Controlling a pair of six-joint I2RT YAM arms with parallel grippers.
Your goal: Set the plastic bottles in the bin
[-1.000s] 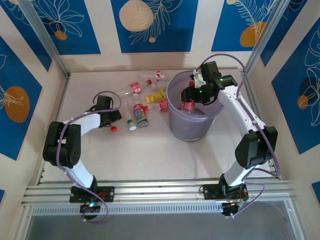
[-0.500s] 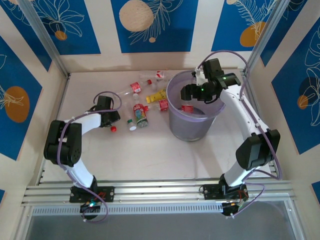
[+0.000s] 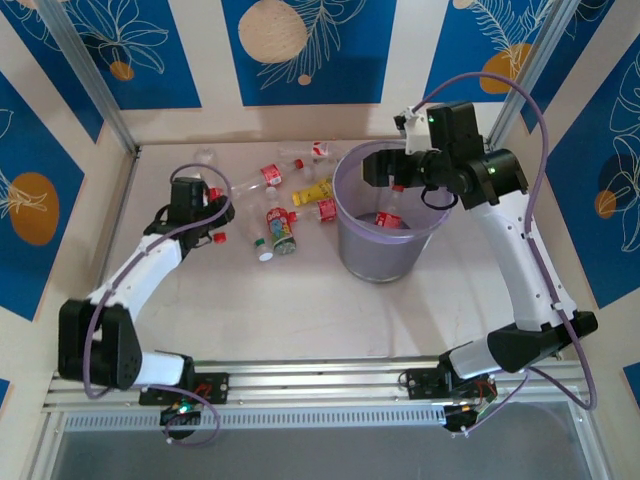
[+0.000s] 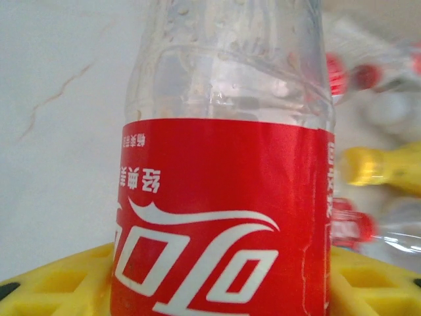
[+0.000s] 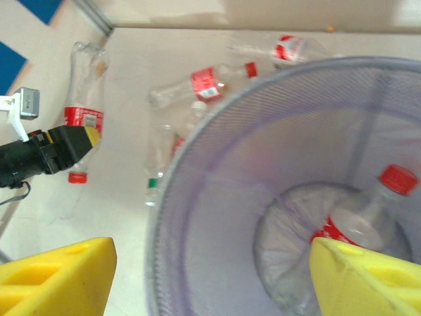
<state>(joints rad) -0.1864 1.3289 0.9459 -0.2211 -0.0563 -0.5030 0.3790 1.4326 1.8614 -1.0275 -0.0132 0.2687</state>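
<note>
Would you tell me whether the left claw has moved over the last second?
Yes. The left claw has risen almost straight up and grips a red-labelled bottle.

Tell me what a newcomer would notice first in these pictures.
The big lavender bin stands right of centre on the table, with a red-capped bottle lying inside and the right pincer open above it. At the left, the left pincer clamps a Coca-Cola bottle. Between them lies a scatter of bottles, including a yellow bottle.
</note>
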